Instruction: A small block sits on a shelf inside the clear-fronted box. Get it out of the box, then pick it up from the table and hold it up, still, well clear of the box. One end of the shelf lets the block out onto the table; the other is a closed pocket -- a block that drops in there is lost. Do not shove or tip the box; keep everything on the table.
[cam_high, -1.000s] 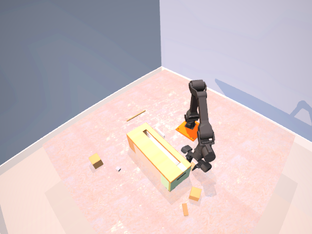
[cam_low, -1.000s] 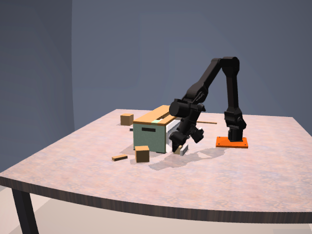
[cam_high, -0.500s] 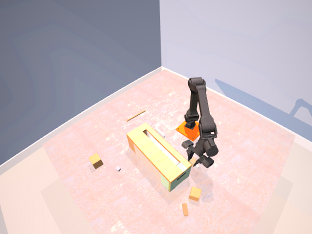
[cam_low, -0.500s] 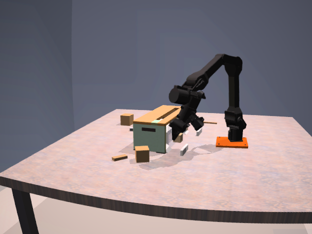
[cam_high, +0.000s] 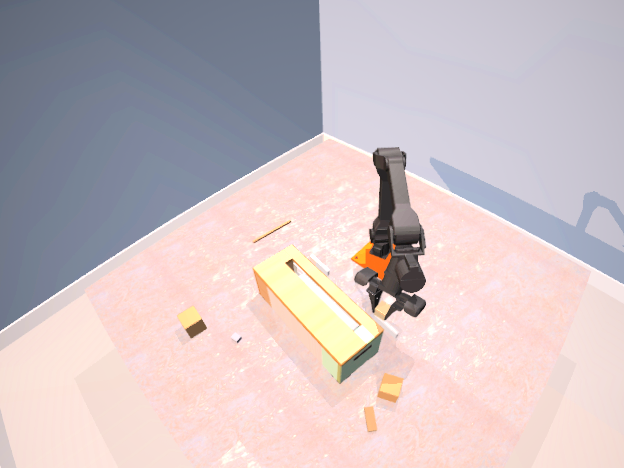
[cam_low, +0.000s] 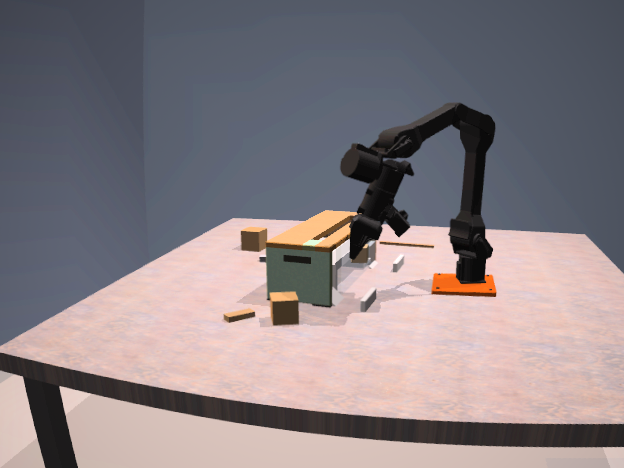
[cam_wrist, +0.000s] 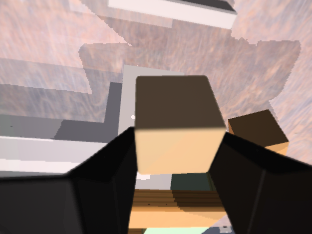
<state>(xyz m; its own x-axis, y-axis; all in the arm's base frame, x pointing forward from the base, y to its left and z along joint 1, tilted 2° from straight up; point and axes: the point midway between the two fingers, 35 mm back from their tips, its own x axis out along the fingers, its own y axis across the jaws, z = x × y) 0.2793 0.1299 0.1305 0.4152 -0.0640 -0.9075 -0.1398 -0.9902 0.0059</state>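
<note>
The small tan block (cam_high: 384, 306) (cam_low: 359, 254) (cam_wrist: 179, 150) is between the fingertips, raised above the table. My gripper (cam_high: 386, 305) (cam_low: 358, 254) (cam_wrist: 169, 133) is shut on it, pointing down at a slant. In the exterior view the block is a little below the height of the box's top. The box (cam_high: 307, 302) (cam_low: 299, 277), with a slotted wooden top and a green end, stands upright just beside the gripper. The gap between block and box looks small; whether they touch cannot be told.
A larger wooden cube (cam_high: 390, 387) (cam_low: 284, 308) and a flat wooden piece (cam_high: 370, 419) (cam_low: 239, 315) lie off the green end. Another cube (cam_high: 192, 321) (cam_low: 253, 239) stands beyond the box. White strips (cam_high: 385, 326) (cam_low: 368, 299) lie on the arm's side. A thin stick (cam_high: 272, 231) (cam_low: 406, 244) lies farther back.
</note>
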